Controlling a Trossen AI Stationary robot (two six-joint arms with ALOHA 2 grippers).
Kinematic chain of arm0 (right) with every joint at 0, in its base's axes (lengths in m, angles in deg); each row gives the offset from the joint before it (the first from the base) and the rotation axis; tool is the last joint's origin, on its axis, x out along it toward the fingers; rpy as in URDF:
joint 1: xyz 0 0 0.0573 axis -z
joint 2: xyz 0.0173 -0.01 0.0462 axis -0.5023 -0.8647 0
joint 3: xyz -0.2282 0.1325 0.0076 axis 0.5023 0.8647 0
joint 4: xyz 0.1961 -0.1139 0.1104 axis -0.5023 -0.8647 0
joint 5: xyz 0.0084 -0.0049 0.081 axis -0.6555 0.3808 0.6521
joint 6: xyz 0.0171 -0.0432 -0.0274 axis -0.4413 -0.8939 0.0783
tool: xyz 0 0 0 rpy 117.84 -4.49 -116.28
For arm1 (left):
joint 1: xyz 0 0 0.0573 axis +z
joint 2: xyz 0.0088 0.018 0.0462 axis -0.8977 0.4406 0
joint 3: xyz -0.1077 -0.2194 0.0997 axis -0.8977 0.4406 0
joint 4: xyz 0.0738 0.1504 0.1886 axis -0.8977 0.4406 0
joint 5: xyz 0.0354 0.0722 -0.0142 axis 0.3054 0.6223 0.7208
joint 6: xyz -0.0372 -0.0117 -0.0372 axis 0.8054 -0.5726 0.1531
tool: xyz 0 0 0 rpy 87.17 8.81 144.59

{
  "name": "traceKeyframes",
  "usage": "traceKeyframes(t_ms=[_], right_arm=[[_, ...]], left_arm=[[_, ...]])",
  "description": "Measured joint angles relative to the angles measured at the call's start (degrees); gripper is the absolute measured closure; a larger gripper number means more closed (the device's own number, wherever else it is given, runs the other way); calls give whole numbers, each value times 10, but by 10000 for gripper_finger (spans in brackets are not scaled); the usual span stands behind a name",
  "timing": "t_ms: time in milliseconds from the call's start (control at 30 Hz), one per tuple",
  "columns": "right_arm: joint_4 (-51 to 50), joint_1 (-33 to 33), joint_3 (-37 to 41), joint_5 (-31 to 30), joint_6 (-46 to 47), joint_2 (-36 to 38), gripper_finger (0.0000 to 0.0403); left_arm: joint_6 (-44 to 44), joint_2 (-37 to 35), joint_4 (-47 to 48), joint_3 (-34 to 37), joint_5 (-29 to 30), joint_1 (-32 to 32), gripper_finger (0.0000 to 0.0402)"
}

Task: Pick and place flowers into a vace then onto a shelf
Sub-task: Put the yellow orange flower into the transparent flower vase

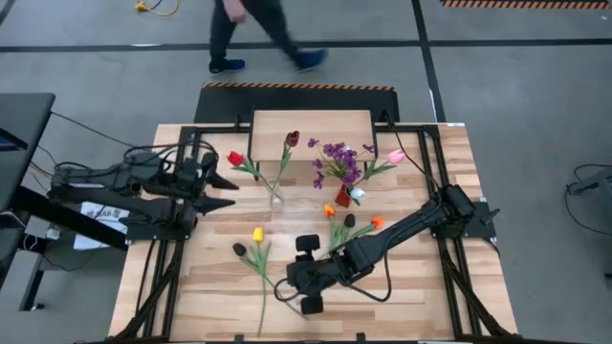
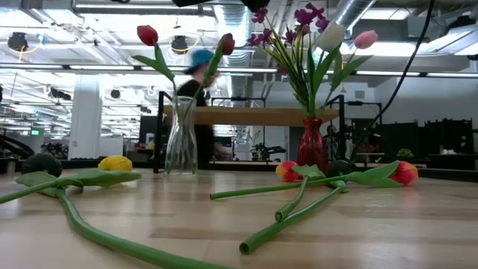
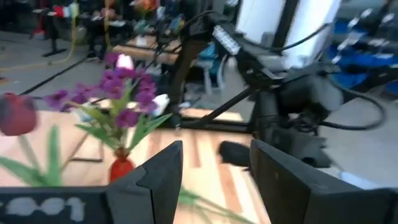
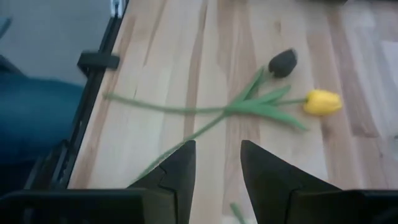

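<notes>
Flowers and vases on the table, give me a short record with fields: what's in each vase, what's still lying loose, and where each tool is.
clear vase: red tulip and maroon tulip
red vase: purple sprig, white tulip, pink tulip
loose on table: yellow tulip, two dark tulips, two orange tulips
shelf: bare, behind the vases
left tool: open, empty, beside clear vase
right tool: open, empty, over loose stems

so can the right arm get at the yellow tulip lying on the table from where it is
Probably yes. The right tool hangs open and empty just beside the yellow tulip, whose stem lies flat on bare wood right ahead of its fingers. Only a dark tulip lies alongside, and nothing covers the stem.
</notes>
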Motion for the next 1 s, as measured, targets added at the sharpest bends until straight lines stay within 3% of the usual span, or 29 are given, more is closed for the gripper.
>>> traceKeyframes(t_ms=[167, 400, 533, 633, 800, 1000], right_arm=[[41, 26, 0, -2, 28, -7, 282], [-16, 45, 0, -2, 113, -8, 282], [-42, 33, 0, -4, 180, -9, 282], [-67, 22, 0, -14, 257, -9, 282], [-135, 2, 0, -79, 415, -9, 282], [-236, -18, 0, -123, 653, -27, 282]], left_arm=[[5, -32, -98, 79, 0, -55, 224], [4, -36, -203, 158, 1, -112, 224], [-8, -36, -212, 174, 1, -140, 224], [-11, -36, -216, 182, 2, -160, 224], [-17, -36, -217, 196, 2, -189, 224], [-48, -36, -202, 198, 2, -221, 224]])
